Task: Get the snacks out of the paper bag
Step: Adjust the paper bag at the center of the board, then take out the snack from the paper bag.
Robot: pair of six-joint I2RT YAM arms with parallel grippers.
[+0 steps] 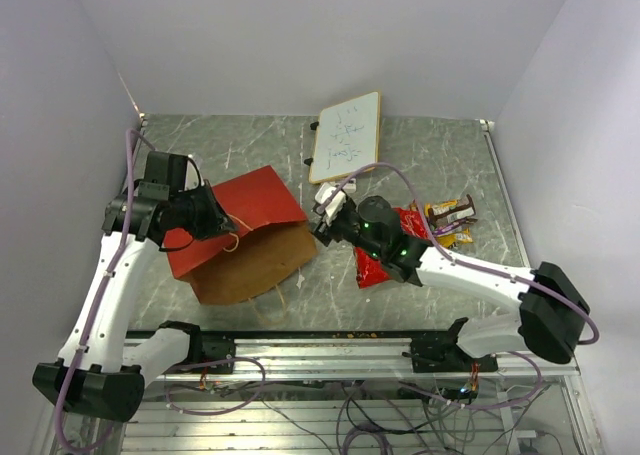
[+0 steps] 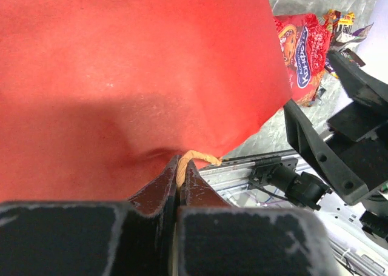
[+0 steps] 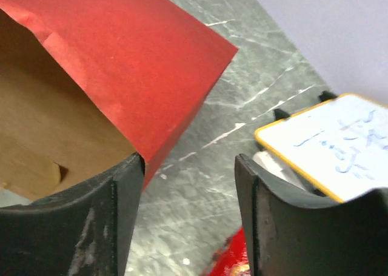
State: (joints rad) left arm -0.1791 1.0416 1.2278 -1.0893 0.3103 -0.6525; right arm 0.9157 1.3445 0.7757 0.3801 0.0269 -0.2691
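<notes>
We find the left gripper (image 1: 214,215) clamped on the handle (image 2: 194,158) of the bag (image 1: 250,260), which lies at left, evidently to hold its mouth open. The right gripper (image 1: 325,213) hangs beside that mouth, fingers apart and empty. The red packet (image 1: 372,267) and candy bars (image 1: 452,215) lie out at right.

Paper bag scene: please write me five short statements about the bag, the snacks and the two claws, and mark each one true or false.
1. The left claw is shut on the handle of the paper bag. True.
2. The right claw holds a candy bar. False: its jaws stand open and empty.
3. The red cookie packet is inside the bag. False: it lies on the table, outside the bag.
4. Some candy bars lie on the table beside that packet. True.
5. A whiteboard is on the table. True.
</notes>
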